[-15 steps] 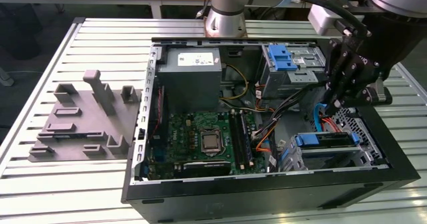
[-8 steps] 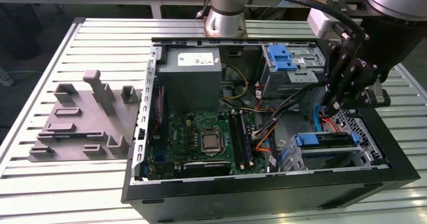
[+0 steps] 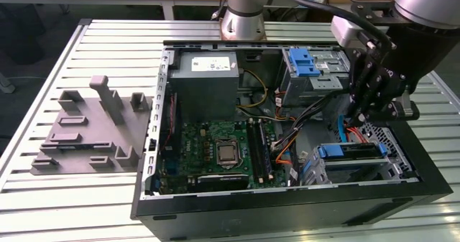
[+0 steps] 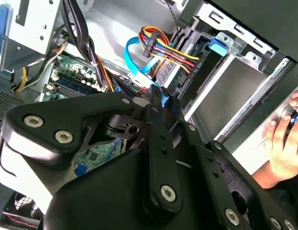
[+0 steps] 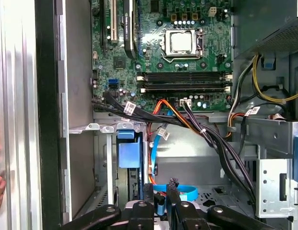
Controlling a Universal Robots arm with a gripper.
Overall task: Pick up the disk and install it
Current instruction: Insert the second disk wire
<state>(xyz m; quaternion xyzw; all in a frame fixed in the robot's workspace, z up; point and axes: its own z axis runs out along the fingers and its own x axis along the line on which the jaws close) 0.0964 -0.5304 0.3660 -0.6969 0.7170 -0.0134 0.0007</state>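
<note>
Black and open-sided, a computer case (image 3: 287,209) lies on the slatted metal desk (image 3: 43,112), with the robot's pincer (image 3: 374,110) lowered into its interior near the case's edge at the exterior view's right. In the first wrist view the pincer (image 5: 160,201) has its fingers (image 5: 148,196) drawn close together on a thin blue cable (image 5: 180,192). Mounted in a bay at the case's near corner on the exterior view's right is the disk (image 3: 350,152), its blue carrier tab (image 5: 129,153) facing the cabling. Green, the motherboard (image 3: 215,150) fills the case floor beside a grey power supply (image 3: 204,85). Someone's hand (image 4: 283,143) rests outside the case wall, and a grey fixture block (image 3: 90,131) sits on the desk toward its edge at the exterior view's left.
</note>
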